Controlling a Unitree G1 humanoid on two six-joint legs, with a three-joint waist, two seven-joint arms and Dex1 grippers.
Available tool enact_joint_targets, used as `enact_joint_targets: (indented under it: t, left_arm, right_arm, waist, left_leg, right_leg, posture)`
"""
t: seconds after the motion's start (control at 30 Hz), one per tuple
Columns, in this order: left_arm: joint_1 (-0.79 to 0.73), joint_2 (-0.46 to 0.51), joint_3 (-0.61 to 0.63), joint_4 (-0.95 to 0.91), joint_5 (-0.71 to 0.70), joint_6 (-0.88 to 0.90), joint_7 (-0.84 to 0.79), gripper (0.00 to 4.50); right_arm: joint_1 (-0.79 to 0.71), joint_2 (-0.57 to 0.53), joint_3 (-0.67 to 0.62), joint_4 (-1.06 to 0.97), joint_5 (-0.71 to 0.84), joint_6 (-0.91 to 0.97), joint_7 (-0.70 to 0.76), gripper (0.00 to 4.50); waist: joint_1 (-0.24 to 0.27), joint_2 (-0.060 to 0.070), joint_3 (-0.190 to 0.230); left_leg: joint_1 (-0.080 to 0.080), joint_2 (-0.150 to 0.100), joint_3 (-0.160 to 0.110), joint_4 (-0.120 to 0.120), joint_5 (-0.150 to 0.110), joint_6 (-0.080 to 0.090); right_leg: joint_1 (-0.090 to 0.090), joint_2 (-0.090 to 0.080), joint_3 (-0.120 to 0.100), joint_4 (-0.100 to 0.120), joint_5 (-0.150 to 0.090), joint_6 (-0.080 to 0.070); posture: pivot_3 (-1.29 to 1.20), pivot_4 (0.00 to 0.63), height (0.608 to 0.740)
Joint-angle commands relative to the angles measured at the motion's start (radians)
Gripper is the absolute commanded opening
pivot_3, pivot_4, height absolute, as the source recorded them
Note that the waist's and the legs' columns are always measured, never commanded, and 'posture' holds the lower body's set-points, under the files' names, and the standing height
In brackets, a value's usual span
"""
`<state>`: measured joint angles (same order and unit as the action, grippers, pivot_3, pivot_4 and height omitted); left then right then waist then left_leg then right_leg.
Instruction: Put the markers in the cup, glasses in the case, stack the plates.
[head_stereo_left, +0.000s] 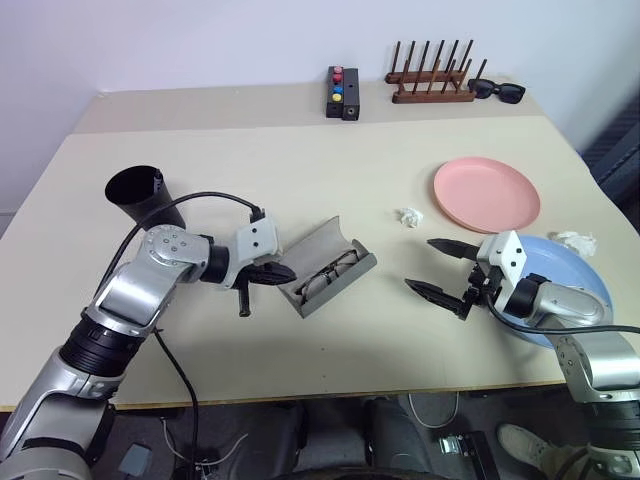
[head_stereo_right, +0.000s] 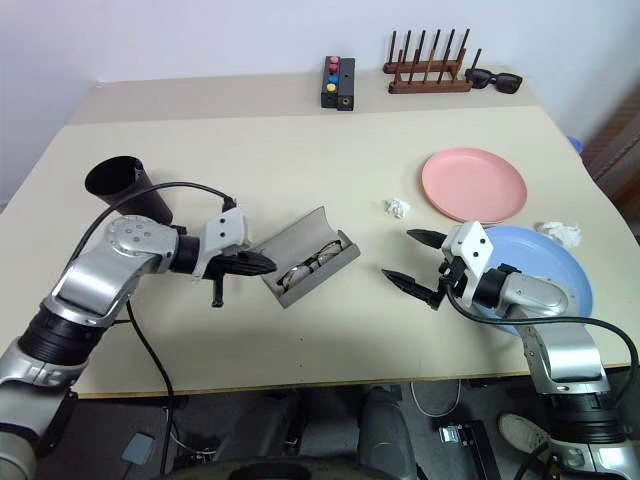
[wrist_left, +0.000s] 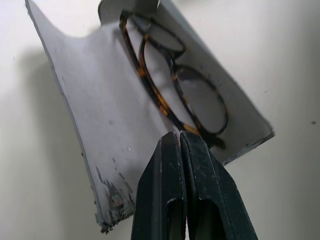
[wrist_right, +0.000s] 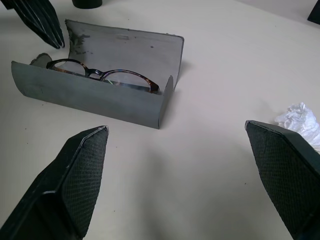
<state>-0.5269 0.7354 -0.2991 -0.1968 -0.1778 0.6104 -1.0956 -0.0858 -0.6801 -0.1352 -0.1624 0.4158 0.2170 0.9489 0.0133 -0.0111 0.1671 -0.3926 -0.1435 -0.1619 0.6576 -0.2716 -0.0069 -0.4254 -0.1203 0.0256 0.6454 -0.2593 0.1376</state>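
Glasses (wrist_right: 102, 75) seated in open grey case (head_stereo_left: 327, 267) at table centre.
Left gripper (head_stereo_left: 281, 272), fingers pressed together, is seen at the case's raised lid; tortoiseshell rims are resolved in wrist views. Right gripper (head_stereo_left: 438, 268) is spread wide, apart from case.

Even, bright light falls from overhead; shadows on the counter (head_stereo_left: 300, 160) stay soft and short. The left claw (wrist_left: 181, 190) looms close to its lens, in front of the case (wrist_left: 95, 115).
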Motion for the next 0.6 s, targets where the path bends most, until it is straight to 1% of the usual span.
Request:
enact_joint_targets:
  t: [0.03, 0.13, 0.3, 0.43, 0.6]
  left_arm:
    - [-0.024, 0.000, -0.016, -0.013, 0.066, 0.018, 0.064, 0.06]
    - [-0.042, -0.006, -0.063, 0.022, 0.173, 0.004, 0.147, 0.06]
    - [-0.083, -0.049, -0.094, 0.101, 0.264, -0.023, 0.230, 0.06]
    - [-0.120, -0.088, -0.104, 0.171, 0.314, -0.058, 0.275, 0.06]
    - [-0.173, -0.149, -0.081, 0.253, 0.327, -0.082, 0.311, 0.06]
  right_arm:
    - [0.000, -0.003, -0.030, -0.020, 0.012, -0.021, -0.001, 4.50]
    - [-0.001, -0.001, -0.027, -0.019, 0.013, -0.023, -0.002, 4.50]
    - [-0.001, -0.001, -0.027, -0.022, 0.013, -0.023, -0.003, 4.50]
    - [-0.003, -0.003, -0.026, -0.027, 0.014, -0.017, -0.005, 4.50]
    - [-0.005, -0.002, -0.025, -0.033, 0.016, -0.011, -0.010, 4.50]
  waist:
    - [0.000, 0.000, 0.000]
    - [0.001, 0.000, 0.000]
    - [0.001, 0.000, 0.000]
    - [0.000, 0.000, 0.000]
    - [0.002, 0.000, 0.000]
  left_leg:
    - [0.000, 0.000, 0.000, 0.000, 0.000, 0.000]
    - [0.000, 0.000, 0.000, 0.000, 0.000, 0.000]
    - [0.000, 0.000, 0.000, 0.000, 0.000, 0.000]
    - [0.000, 0.000, 0.000, 0.000, 0.000, 0.000]
    - [0.000, 0.000, 0.000, 0.000, 0.000, 0.000]
  right_leg:
    - [0.000, 0.000, 0.000, 0.000, 0.000, 0.000]
    - [0.000, 0.000, 0.000, 0.000, 0.000, 0.000]
    - [0.000, 0.000, 0.000, 0.000, 0.000, 0.000]
    - [0.000, 0.000, 0.000, 0.000, 0.000, 0.000]
    - [0.000, 0.000, 0.000, 0.000, 0.000, 0.000]
  posture:
    - [0.00, 0.150, 0.740]
    - [0.00, 0.150, 0.740]
    - [0.00, 0.150, 0.740]
    - [0.00, 0.150, 0.740]
    - [0.00, 0.150, 0.740]
